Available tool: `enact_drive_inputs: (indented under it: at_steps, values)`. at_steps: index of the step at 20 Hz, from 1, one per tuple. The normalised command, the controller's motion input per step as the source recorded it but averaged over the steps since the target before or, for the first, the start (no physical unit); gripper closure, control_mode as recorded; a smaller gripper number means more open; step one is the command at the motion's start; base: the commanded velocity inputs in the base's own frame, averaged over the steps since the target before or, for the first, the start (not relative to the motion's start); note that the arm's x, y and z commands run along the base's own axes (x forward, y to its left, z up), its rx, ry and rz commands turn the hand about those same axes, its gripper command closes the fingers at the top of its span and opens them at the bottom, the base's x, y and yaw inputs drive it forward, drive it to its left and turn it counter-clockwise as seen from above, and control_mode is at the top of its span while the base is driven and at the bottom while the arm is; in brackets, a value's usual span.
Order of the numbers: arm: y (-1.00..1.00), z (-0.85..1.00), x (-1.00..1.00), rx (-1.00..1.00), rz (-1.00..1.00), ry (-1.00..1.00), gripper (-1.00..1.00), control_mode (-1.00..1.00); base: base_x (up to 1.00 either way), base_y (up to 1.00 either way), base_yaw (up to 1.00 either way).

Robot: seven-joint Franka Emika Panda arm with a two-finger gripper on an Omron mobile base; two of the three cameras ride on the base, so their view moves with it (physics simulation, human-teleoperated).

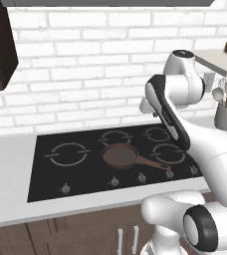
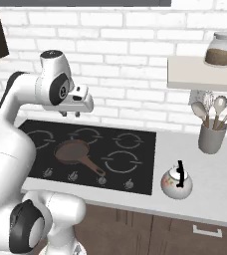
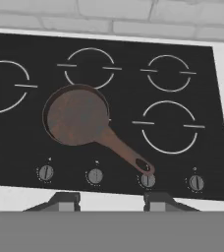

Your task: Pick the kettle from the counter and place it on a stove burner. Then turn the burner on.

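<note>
The kettle, white with a thin black handle, stands upright on the counter to the right of the black glass stove. My gripper hangs high over the stove's middle, far from the kettle. In the hand view its fingertips stand apart, so my gripper is open with nothing between them. The stove burner, the largest ring, lies bare at the stove's left and also appears as the stove burner at the hand view's left edge.
A brown frying pan sits mid-stove, its handle pointing toward the front knobs. Several knobs line the stove's front edge. A grey utensil holder stands behind the kettle. A glass jar rests on a wall shelf.
</note>
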Motion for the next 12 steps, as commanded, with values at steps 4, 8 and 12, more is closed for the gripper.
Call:
enact_drive_inputs:
  at_steps: [4, 8, 12]
  values:
    - [-0.38, -0.02, -0.15, 0.04, 0.0, -0.09, -1.0, -1.0, 0.0, 0.0, 0.0]
    - [-0.88, -0.22, -0.38, 0.07, -0.01, -0.09, -1.0, -1.0, 0.0, 0.0, 0.0]
    - [-0.88, -0.27, -0.28, 0.05, 0.0, -0.01, -1.0, -1.0, 0.0, 0.0, 0.0]
